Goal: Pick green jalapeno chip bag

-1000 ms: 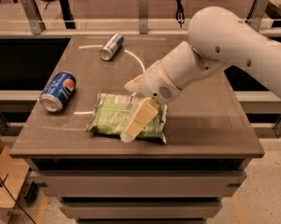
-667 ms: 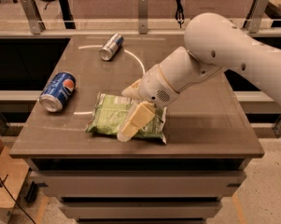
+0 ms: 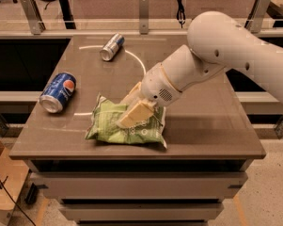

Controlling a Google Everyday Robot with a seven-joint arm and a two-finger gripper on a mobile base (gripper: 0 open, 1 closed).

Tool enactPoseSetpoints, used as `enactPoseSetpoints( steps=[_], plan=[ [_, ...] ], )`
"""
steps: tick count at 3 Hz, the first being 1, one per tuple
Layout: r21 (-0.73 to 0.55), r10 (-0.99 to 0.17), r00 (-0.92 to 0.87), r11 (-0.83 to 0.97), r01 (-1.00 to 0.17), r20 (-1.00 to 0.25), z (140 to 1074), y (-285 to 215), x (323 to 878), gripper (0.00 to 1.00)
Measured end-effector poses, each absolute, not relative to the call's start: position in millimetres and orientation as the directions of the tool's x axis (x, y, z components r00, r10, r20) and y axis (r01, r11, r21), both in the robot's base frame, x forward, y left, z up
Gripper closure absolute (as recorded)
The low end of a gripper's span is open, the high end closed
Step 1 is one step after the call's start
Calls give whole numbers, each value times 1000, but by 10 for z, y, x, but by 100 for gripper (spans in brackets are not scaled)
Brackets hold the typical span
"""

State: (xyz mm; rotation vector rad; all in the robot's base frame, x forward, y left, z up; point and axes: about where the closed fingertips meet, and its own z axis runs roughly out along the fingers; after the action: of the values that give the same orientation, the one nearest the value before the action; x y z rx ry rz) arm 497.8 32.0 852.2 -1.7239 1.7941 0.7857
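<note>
The green jalapeno chip bag (image 3: 108, 128) lies bunched up near the table's front edge, light green with white print. My gripper (image 3: 131, 105) is down on the bag's middle, reaching in from the right on the white arm (image 3: 216, 51). One cream finger (image 3: 134, 114) lies across the bag's top and the other sits just behind it. They are close together and pinch the bag's upper middle. The bag still rests on the table. The arm hides its upper right part.
A blue Pepsi can (image 3: 58, 92) lies on its side at the table's left. A slim silver-blue can (image 3: 112, 46) lies at the back by a white arc line. The brown table (image 3: 202, 135) ends just in front of the bag. Railings stand behind.
The front finger has drawn back toward the rear one, narrowing the gap over the bag. The bag has bunched up and shifted slightly; both cans have not moved.
</note>
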Motion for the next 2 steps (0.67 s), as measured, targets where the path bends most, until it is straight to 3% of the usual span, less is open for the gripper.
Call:
enactPoseSetpoints(
  steps=[1, 2],
  plan=[
    [-23, -694, 6, 16, -1000, -720, 8850, 280, 5041, 87],
    [-114, -682, 84, -1, -993, -727, 9351, 203, 5171, 100]
  ],
)
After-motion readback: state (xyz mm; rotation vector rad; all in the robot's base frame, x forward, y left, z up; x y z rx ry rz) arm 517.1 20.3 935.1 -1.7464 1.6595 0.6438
